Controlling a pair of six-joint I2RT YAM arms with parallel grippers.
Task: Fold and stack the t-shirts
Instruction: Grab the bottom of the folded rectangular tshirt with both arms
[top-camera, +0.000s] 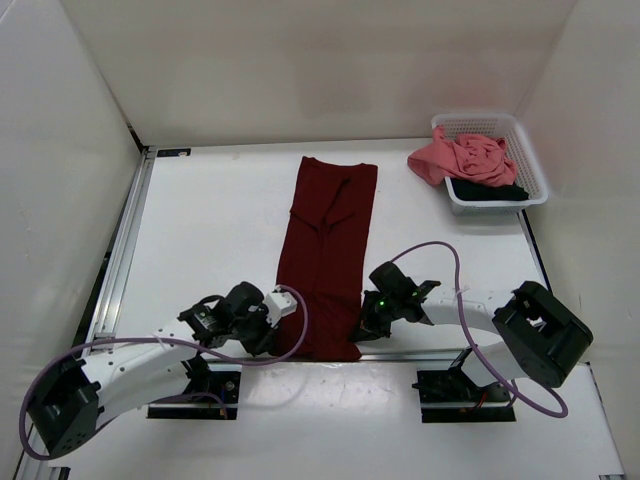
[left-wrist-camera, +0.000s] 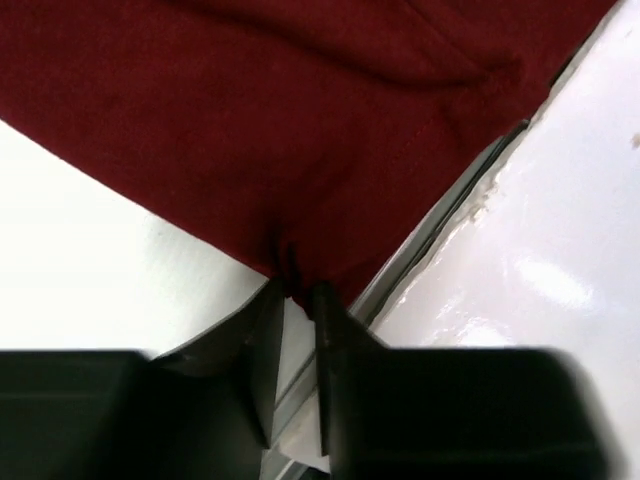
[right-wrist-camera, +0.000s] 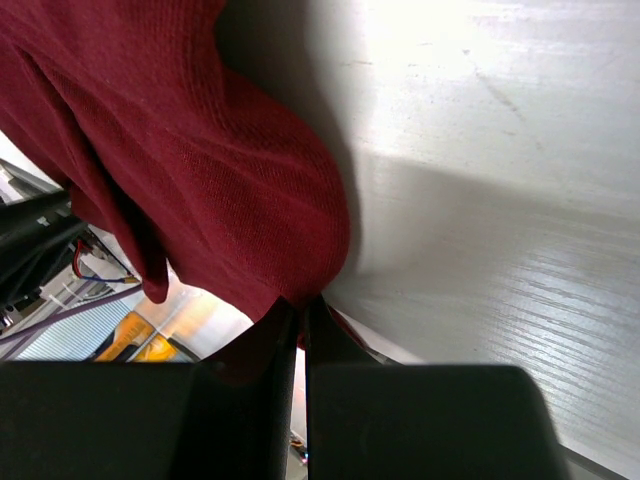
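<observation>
One maroon t-shirt is lying on the bench as a long strip, with the left gripper and right gripper each pinching a near corner. The pink t-shirt and black t-shirt are sitting crumpled in the far-right basket; nothing is stacked yet.

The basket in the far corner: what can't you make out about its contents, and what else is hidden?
- Black shirt: top view, mostly buried under the salmon pink shirt in the basket; any marking hidden.
- Pinched edges of the maroon shirt: top view, under the left gripper and right gripper.
- Rest of the maroon shirt: both wrist views, cut off by the frame edges.
</observation>
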